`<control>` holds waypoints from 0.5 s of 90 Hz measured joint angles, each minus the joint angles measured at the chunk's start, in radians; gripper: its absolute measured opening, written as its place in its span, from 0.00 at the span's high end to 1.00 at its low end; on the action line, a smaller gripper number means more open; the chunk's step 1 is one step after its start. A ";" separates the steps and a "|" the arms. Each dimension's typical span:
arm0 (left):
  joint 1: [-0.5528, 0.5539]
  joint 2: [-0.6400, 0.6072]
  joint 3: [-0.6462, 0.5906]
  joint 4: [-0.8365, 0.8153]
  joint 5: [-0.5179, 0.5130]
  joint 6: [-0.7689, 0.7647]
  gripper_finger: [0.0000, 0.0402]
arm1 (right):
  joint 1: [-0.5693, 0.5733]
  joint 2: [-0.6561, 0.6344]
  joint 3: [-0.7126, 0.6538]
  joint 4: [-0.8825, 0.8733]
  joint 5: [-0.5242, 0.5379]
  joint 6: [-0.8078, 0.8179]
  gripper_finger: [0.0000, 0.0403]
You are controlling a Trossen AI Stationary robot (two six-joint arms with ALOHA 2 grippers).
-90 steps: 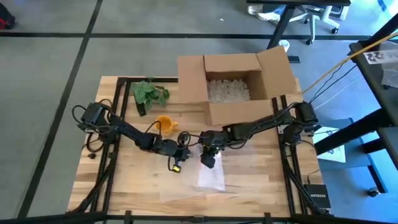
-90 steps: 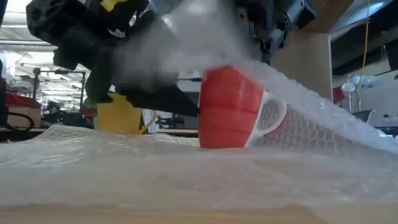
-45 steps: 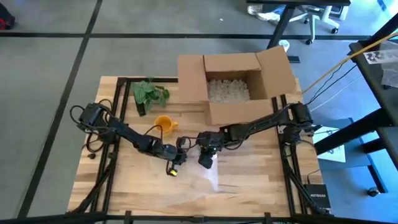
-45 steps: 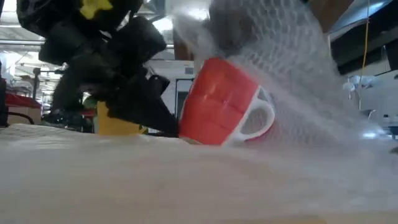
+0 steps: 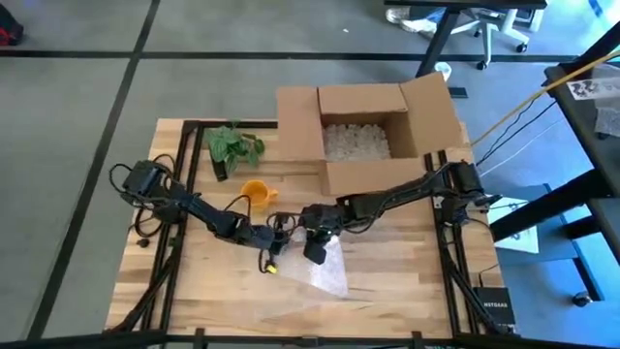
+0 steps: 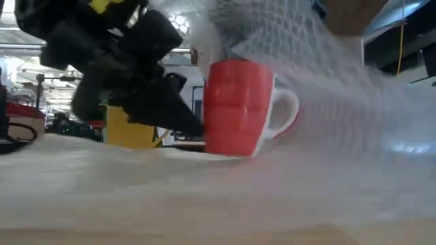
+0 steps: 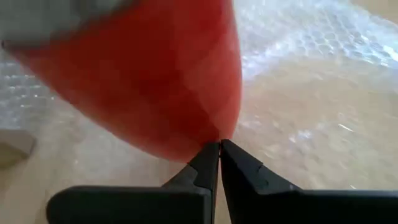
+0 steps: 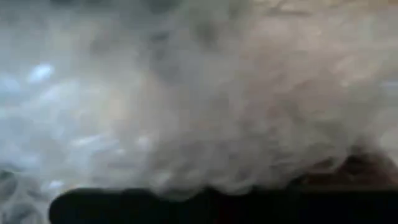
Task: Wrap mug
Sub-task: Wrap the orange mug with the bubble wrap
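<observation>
A red mug with a white handle stands upright on a sheet of bubble wrap spread on the table. My left gripper is shut, and its tips are at the foot of the mug's wall. My right gripper is over the mug and holds up one part of the wrap, which arches above and beside the mug. In the high view the arms and the wrap hide the mug. My left gripper touches the mug's red wall close to its base with its shut fingertips. The fingers come slanting down from the table's left. The mug stands upright on the wrap. My right gripper holds a raised part of the bubble wrap from above. The wrap itself covers the fingers, so the place of contact is hidden. The sheet falls from there to the table past the mug's handle side.
A yellow cup stands just beyond the left arm, and a small green plant beyond that. An open cardboard box with white filling takes up the far middle. Bare wood lies along the near edge.
The mug has tilted briefly and come back to standing upright on the wrap. My right gripper has gone a little toward the table's left with the raised wrap, drawing it higher over the mug. My left gripper has stayed shut at the mug's base.
</observation>
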 joint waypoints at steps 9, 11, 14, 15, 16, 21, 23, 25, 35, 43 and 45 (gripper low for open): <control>0.038 0.023 0.016 0.012 0.022 0.010 1.00 | 0.000 0.000 0.000 -0.058 0.014 0.000 1.00; 0.042 0.025 0.017 0.013 0.022 0.004 1.00 | -0.001 0.000 0.000 -0.067 0.019 0.001 1.00; 0.046 0.025 0.017 0.012 0.022 -0.006 1.00 | -0.001 0.000 0.000 -0.078 0.025 0.003 1.00; 0.047 0.025 0.017 0.010 0.022 -0.009 1.00 | -0.001 0.001 0.000 -0.081 0.025 0.003 1.00; 0.047 0.025 0.017 0.008 0.022 -0.011 1.00 | -0.001 0.001 0.000 -0.083 0.026 0.003 1.00; 0.040 0.019 0.019 -0.005 0.021 -0.016 1.00 | 0.001 0.001 0.000 -0.092 0.024 0.002 1.00; 0.033 0.015 0.019 -0.011 0.017 -0.016 1.00 | 0.001 0.001 0.000 -0.094 0.023 0.001 1.00; 0.026 0.011 0.020 -0.015 0.014 -0.017 1.00 | 0.002 0.001 0.000 -0.096 0.020 0.000 1.00; -0.017 -0.022 0.021 -0.047 -0.014 -0.016 1.00 | 0.002 0.001 0.001 -0.095 0.023 -0.002 1.00; -0.050 -0.065 0.021 -0.106 -0.053 -0.016 1.00 | 0.002 0.001 0.001 -0.098 0.027 -0.004 1.00; -0.059 -0.077 0.021 -0.123 -0.062 -0.016 1.00 | 0.002 0.001 0.001 -0.098 0.027 -0.004 1.00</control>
